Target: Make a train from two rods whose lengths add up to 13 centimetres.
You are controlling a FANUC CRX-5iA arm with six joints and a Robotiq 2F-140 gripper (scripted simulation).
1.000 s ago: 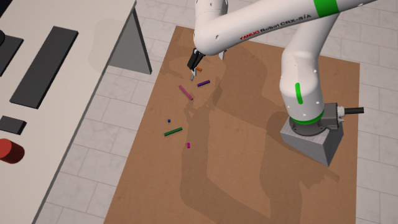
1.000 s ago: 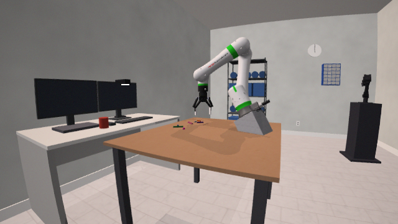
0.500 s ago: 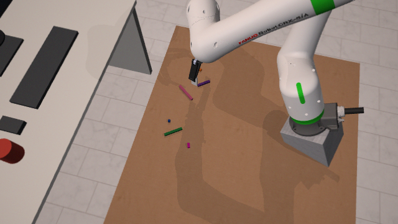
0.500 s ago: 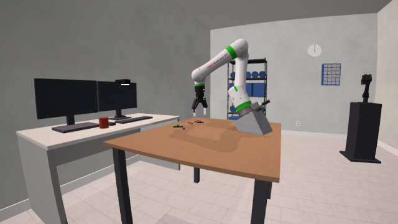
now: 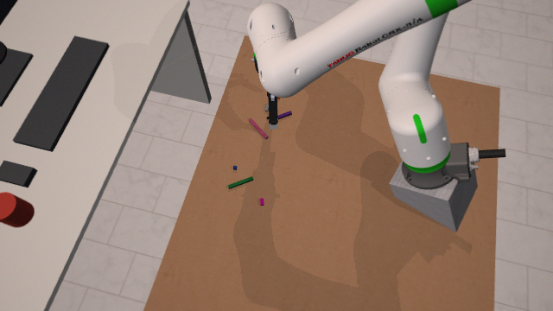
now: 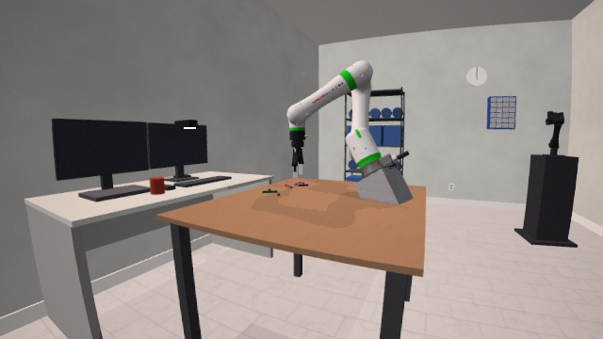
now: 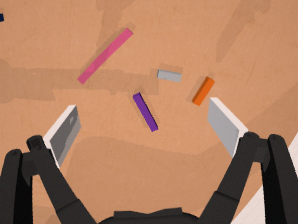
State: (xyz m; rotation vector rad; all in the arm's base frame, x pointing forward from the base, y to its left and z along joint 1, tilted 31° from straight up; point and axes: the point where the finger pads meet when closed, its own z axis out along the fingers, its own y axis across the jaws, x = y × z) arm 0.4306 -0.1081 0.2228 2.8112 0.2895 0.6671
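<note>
My gripper point(image 5: 273, 124) point(image 6: 298, 173) point(image 7: 143, 112) is open and empty, above the table near the purple rod point(image 5: 285, 115) point(image 7: 145, 112). In the wrist view that rod lies between the fingers, slanting. The orange rod point(image 7: 203, 91) lies beside the right finger. The grey rod point(image 5: 267, 108) point(image 7: 169, 76) lies between the orange and pink rods, touching neither. The pink rod point(image 5: 258, 129) point(image 7: 105, 56) lies slanted. Further off lie the blue rod point(image 5: 235, 168) point(image 7: 1, 18), the green rod point(image 5: 240, 182) point(image 6: 269, 191) and the magenta rod point(image 5: 262, 201) point(image 6: 278, 194). All rods lie apart.
The brown table point(image 5: 320, 242) point(image 6: 377, 235) carries the arm's grey base point(image 5: 432, 200) point(image 6: 383, 187) on the right. A white desk point(image 5: 86, 173) with monitors, keyboards and a red mug point(image 5: 17, 210) point(image 6: 156, 185) stands to the left, across a strip of floor.
</note>
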